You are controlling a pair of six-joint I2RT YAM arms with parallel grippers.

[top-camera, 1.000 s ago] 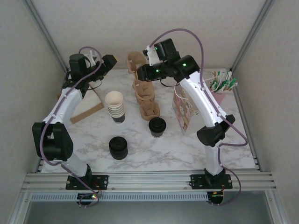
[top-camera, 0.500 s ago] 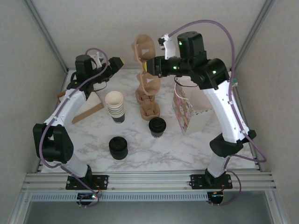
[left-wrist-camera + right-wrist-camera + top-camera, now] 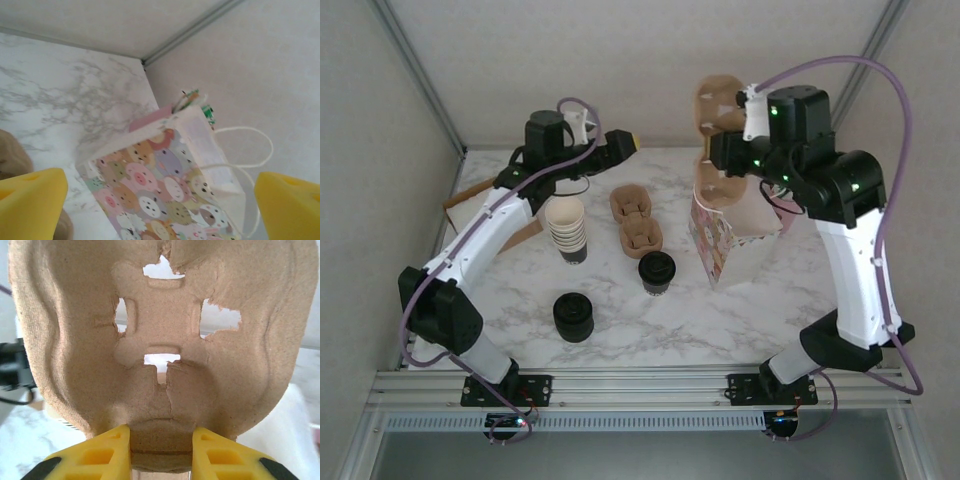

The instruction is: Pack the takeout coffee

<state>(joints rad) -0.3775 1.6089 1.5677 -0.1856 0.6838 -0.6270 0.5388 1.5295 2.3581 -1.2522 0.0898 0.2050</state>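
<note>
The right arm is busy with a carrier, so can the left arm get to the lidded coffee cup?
Probably yes: the left gripper is open and empty, and the cup stands upright in the open, nothing above it; carriers lie behind it.

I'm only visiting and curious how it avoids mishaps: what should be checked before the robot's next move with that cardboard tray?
1. Right claw clamped on the cardboard cup tray: ok.
2. Tray lined up over the mouth of the patterned bag: cannot tell.
3. Bag upright and open: ok.
4. Left claw open and empty: ok.
5. Lidded coffee cup upright on the table, nothing touching it: ok.
</note>
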